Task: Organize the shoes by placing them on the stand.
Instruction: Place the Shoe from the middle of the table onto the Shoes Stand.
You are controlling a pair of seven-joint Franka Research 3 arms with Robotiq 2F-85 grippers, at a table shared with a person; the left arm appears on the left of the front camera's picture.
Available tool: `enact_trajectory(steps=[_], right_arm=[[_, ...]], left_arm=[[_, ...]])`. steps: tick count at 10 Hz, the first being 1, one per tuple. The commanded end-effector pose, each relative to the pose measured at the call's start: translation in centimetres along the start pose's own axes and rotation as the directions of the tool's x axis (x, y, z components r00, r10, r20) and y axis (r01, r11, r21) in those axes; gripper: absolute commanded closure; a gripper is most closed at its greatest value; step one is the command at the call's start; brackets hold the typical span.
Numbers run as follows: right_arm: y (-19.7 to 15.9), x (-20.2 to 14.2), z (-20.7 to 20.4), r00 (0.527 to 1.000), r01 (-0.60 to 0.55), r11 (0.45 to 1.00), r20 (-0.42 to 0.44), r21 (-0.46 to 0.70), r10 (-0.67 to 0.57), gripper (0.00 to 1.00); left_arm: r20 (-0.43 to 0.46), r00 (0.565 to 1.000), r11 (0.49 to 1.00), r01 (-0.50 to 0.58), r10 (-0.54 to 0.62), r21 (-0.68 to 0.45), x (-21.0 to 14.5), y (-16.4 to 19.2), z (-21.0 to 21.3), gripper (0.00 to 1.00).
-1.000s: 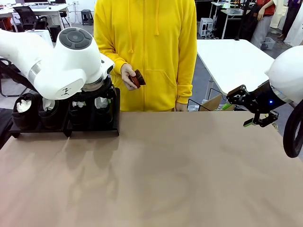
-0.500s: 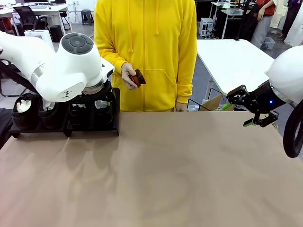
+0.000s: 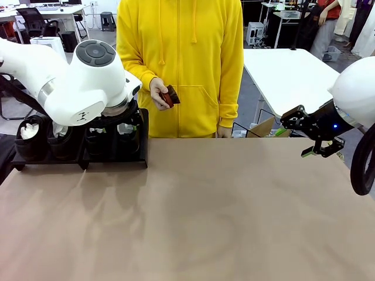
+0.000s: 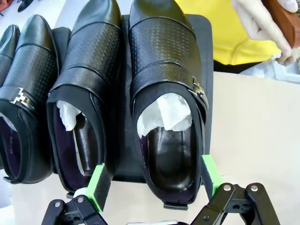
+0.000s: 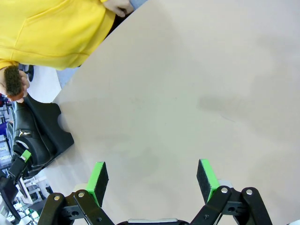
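Several black shoes stand in a row on the stand [image 4: 209, 61], a black platform at the table's far left [image 3: 114, 159]. My left gripper [image 4: 154, 180] is open, its green pads on either side of the heel of the rightmost shoe [image 4: 164, 70], which is stuffed with white paper. Beside that shoe are a second shoe [image 4: 89, 79] and a third shoe [image 4: 28, 89]. In the front view the left arm [image 3: 82, 79] covers much of the stand. My right gripper [image 3: 295, 143] [image 5: 152, 180] hangs open over the table's right side, holding nothing.
A person in a yellow hoodie [image 3: 181, 64] stands at the far edge, holding a small reddish-brown brush [image 3: 170, 96] [image 4: 283, 18] in one hand. The tan tabletop [image 3: 205, 211] stretches bare between the arms. A white table [image 3: 287, 73] stands behind on the right.
The left arm shifted slightly right and lower over the stand a second ago and has held still since. The right arm and the person's hand have not moved.
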State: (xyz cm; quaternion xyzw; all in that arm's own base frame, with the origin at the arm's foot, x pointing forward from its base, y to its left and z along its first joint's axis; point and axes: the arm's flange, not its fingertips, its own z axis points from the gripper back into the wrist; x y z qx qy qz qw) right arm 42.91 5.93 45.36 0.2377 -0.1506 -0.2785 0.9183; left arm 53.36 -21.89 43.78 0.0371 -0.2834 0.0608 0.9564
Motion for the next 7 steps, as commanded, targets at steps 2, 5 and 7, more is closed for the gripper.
enact_trajectory(steps=[2,5,7], right_arm=[[-0.29,0.2,-0.02,1.0,-0.02,1.0,-0.009,0.019,0.02,0.0],[-0.29,0.2,-0.02,1.0,-0.02,1.0,-0.009,0.019,0.02,0.0],[-0.29,0.2,-0.02,1.0,-0.02,1.0,-0.009,0.019,0.02,0.0]], left_arm=[[0.017,1.0,1.0,0.011,-0.011,0.004,0.22,0.01,0.03,0.0],[0.017,1.0,1.0,0.011,-0.011,0.004,0.22,0.01,0.03,0.0],[0.017,1.0,1.0,0.011,-0.011,0.004,0.22,0.01,0.03,0.0]])
